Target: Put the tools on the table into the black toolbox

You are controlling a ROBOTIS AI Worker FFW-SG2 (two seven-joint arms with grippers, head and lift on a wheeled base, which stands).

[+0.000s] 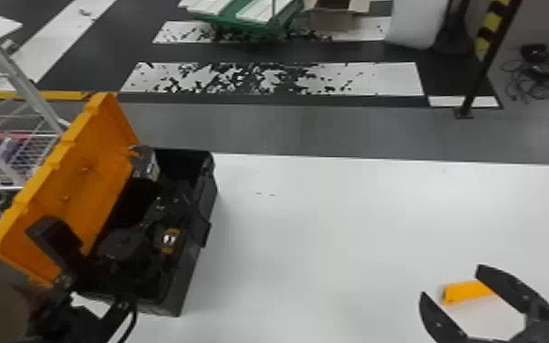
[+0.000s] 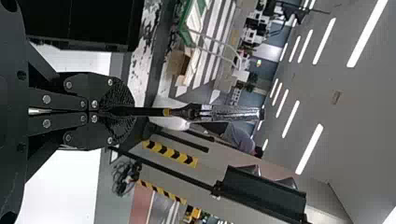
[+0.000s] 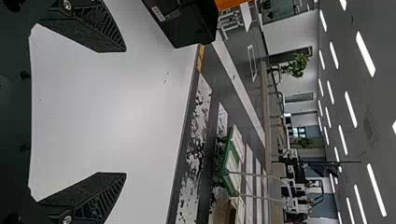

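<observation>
At the left of the table, the black toolbox (image 1: 205, 182) stands with its orange lid (image 1: 82, 168) raised. My left gripper (image 1: 166, 203) is over it, shut on a slender tool. In the left wrist view the left gripper (image 2: 126, 111) has this tool (image 2: 224, 113) sticking out past its tips, dark shaft first, then a yellow band and a silvery part. My right gripper (image 1: 450, 281) is open low at the right, with a yellow tool (image 1: 467, 291) on the table below it. In the right wrist view the right gripper (image 3: 125, 112) has its fingers wide apart.
A grey object with an orange mark (image 1: 146, 166) shows beside the lid, and a black and orange item (image 1: 169, 240) lower over the box. The white table (image 1: 333, 219) stretches between box and right gripper. A wire rack (image 1: 18, 137) stands left of the lid.
</observation>
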